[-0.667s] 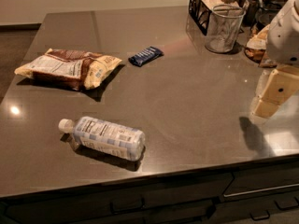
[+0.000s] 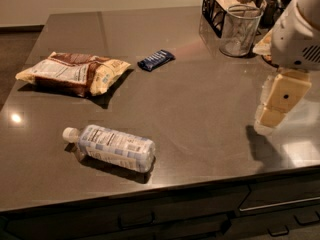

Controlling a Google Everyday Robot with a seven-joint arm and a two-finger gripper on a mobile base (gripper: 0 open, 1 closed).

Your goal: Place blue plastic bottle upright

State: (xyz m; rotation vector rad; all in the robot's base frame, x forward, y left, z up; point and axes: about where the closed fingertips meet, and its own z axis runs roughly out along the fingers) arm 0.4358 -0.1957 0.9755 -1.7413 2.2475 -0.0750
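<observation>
The blue plastic bottle (image 2: pixel 111 147) lies on its side on the dark countertop (image 2: pixel 190 99) near the front left edge, its white cap pointing left. It is clear with a pale blue-and-white label. My gripper (image 2: pixel 272 115) hangs at the right side of the counter, pointing down a little above the surface, far to the right of the bottle. It holds nothing that I can see.
A brown-and-cream snack bag (image 2: pixel 72 74) lies at the left. A dark blue snack bar wrapper (image 2: pixel 156 60) lies beyond the bottle. A wire mesh cup (image 2: pixel 240 30) and a black wire basket (image 2: pixel 220 6) stand at the back right.
My gripper has shifted slightly left over the right part of the counter. The bottle has not moved.
</observation>
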